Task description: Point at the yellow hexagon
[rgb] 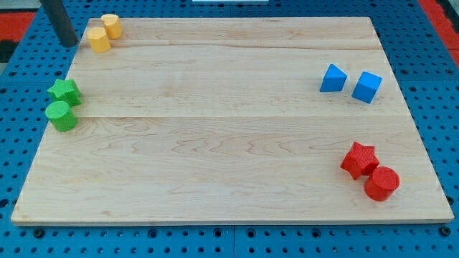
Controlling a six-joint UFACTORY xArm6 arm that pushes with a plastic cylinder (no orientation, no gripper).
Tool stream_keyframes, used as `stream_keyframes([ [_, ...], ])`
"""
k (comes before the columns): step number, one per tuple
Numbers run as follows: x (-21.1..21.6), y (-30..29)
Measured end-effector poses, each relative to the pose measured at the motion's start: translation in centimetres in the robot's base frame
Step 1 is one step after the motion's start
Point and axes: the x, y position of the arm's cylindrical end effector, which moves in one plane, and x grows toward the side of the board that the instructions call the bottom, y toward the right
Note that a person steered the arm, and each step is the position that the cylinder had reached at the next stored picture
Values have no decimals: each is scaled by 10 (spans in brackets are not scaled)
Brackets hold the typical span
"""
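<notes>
The yellow hexagon (98, 40) lies near the top left corner of the wooden board (229, 143), touching a yellow heart (111, 26) just up and to its right. My tip (69, 44) is at the end of the dark rod, which comes down from the view's top left. The tip stands just left of the yellow hexagon, a small gap apart, at the board's left edge.
A green star (64, 91) and a green cylinder (61, 115) sit at the left edge. A blue triangular block (332, 78) and a blue cube-like block (367, 87) lie at the right. A red star (359, 159) and a red cylinder (381, 183) are at the bottom right.
</notes>
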Motion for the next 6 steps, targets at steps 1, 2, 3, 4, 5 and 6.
stream_keyframes([
  [1,1,0],
  [2,-13,1],
  [3,-30,0],
  [4,-35,1],
  [5,-31,1],
  [6,-21,7],
])
